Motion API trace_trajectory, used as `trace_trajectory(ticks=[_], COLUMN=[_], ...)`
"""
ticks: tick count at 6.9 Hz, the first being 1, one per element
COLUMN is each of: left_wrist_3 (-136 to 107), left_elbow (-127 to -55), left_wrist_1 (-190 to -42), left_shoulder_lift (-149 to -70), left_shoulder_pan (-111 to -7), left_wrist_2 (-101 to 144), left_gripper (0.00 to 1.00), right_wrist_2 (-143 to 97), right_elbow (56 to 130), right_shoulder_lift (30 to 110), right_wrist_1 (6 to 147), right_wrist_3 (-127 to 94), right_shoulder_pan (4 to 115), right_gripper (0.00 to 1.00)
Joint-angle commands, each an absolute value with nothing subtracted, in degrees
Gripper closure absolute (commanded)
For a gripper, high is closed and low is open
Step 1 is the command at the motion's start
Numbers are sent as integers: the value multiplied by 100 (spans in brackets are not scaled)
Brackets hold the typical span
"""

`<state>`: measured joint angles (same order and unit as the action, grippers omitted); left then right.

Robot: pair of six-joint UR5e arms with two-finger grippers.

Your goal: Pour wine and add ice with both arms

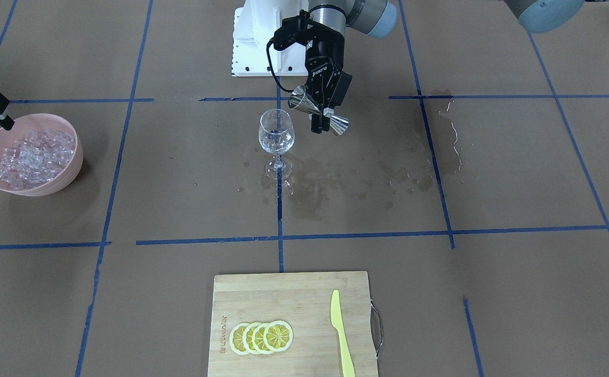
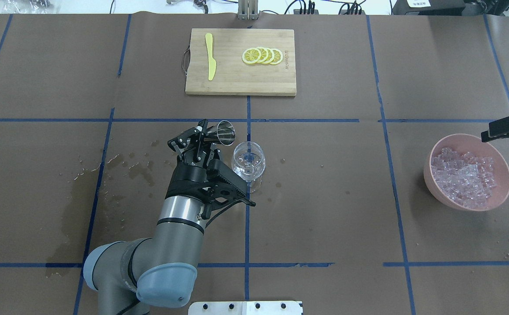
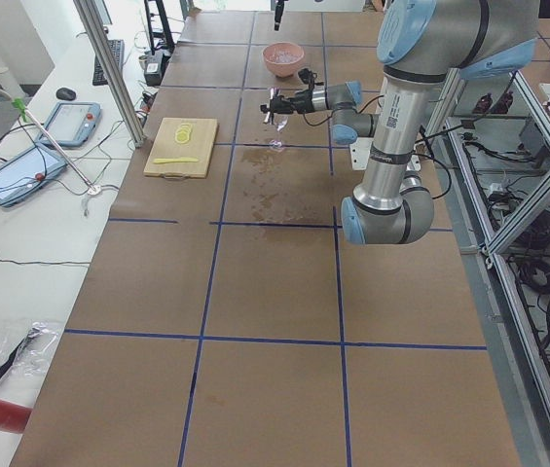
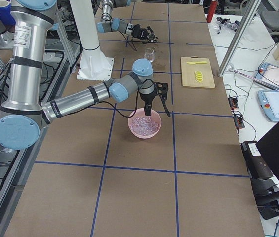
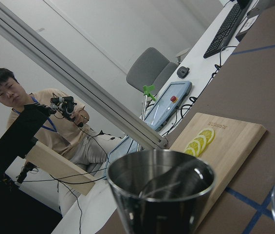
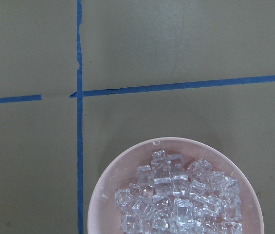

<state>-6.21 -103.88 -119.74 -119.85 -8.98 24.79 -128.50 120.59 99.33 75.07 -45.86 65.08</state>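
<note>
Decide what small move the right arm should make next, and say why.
Probably lower the right gripper into the ice. It hangs at the pink bowl's rim, above the cubes, while the left gripper holds the jigger tipped beside the wine glass.

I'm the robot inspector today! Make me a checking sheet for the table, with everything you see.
Surface: brown paper table with blue tape lines; wet patches around the wine glass.
Job's things: wine glass upright; ice heaped in a pink bowl.
Clutter: cutting board with lemon slices and a yellow knife.
Pincers: left pincer shut on a metal measuring cup, tipped beside the glass rim; right pincer over the bowl, wide open.
Cables: black cable looped at the left wrist.
Surroundings: a seated person and a chair beyond the table.
</note>
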Motion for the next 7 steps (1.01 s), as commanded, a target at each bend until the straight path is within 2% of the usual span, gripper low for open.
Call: trace_trajectory(ticks=[1,7], left_wrist_3=[-230,1414], left_elbow=[-10371,-10371], left_wrist_1=[-11936,-11936], left_shoulder_lift=[-12032,-12050], left_shoulder_pan=[-888,-844], left_wrist_2=[2470,2118], left_gripper=[100,100], right_wrist_2=[-12850,-12841], right_elbow=[12059,12085], right_shoulder_lift=[9940,9940], right_wrist_1=[7506,7497], right_wrist_3=[-4588,-4720], right_shoulder_pan=[6504,6407], right_gripper=[0,0])
